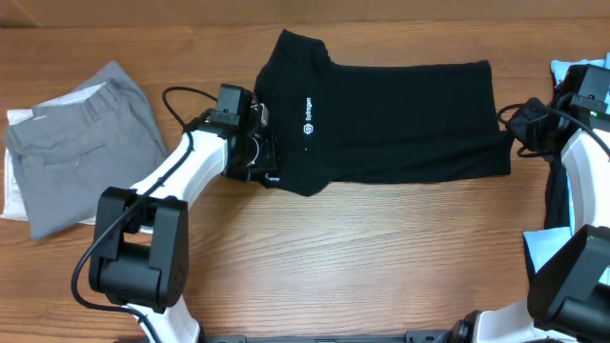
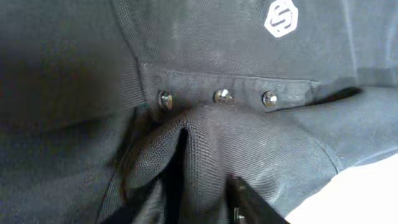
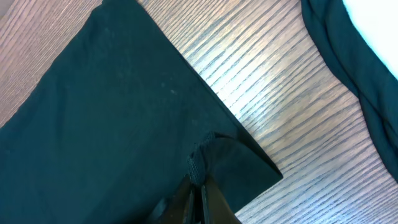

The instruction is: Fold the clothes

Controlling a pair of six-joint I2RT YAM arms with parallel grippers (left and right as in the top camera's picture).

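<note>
A black polo shirt [image 1: 400, 119] with a white chest logo [image 1: 308, 129] lies spread across the middle of the wooden table. My left gripper [image 1: 255, 157] is at its collar end and is closing on a pinched fold of fabric [image 2: 199, 180] just below the three snap buttons [image 2: 222, 96]. My right gripper [image 1: 519, 133] is at the shirt's right hem, shut on a bunched bit of the black fabric [image 3: 200, 163] by the corner [image 3: 267, 171].
Folded grey trousers [image 1: 81, 143] lie on white cloth at the far left. A pile of dark and light blue clothing [image 1: 581, 81] sits at the right edge and also shows in the right wrist view [image 3: 348, 50]. Bare wood runs along the front.
</note>
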